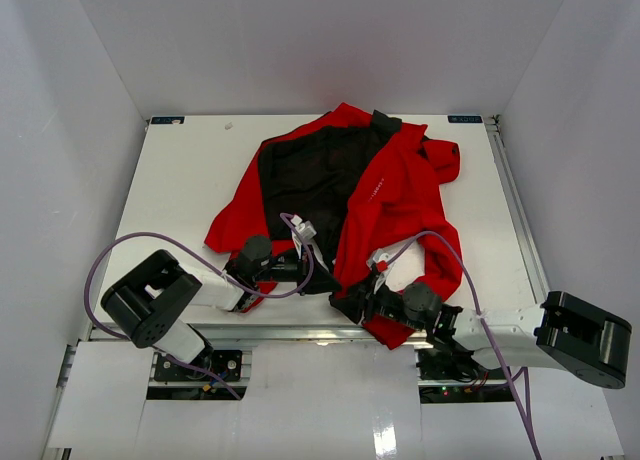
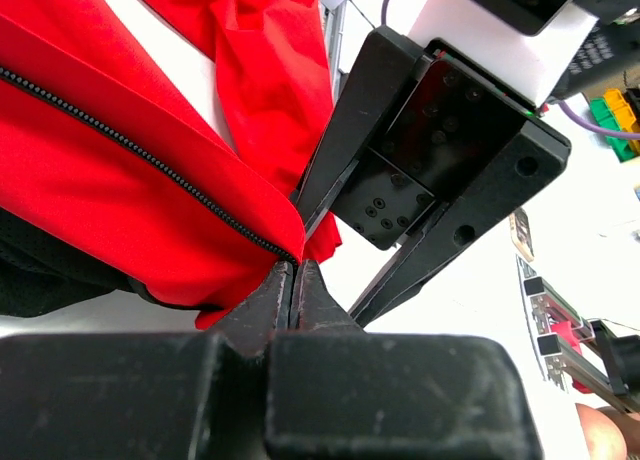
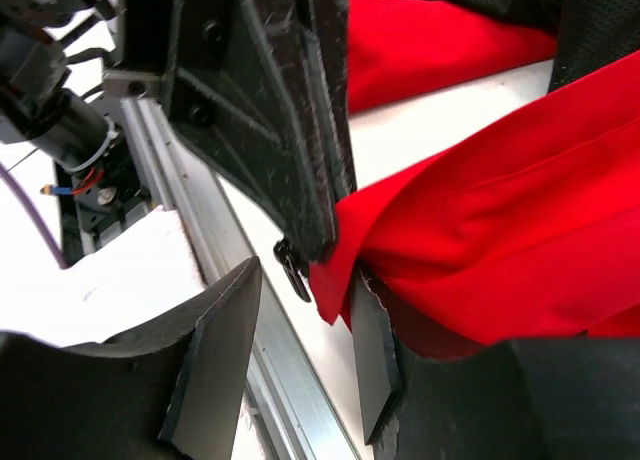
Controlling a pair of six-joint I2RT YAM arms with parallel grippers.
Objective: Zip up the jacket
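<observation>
The red jacket [image 1: 400, 195] lies open on the white table [image 1: 180, 180], black lining [image 1: 315, 175] upward. My left gripper [image 1: 316, 274] is at its near hem. In the left wrist view it [image 2: 292, 270] is shut on the hem corner where the black zipper teeth [image 2: 150, 155] end. My right gripper [image 1: 347, 300] faces it, open. In the right wrist view its fingers [image 3: 215, 350] stand apart around the left gripper's tips, a red fabric corner [image 3: 335, 280] and a small black zipper pull [image 3: 294, 272], touching neither.
A metal rail [image 1: 300, 332] runs along the table's near edge, right below both grippers, and shows in the right wrist view [image 3: 200, 230]. White walls enclose the table. Purple cables [image 1: 110, 260] loop off both arms. One red sleeve [image 1: 440, 160] lies bunched at the right.
</observation>
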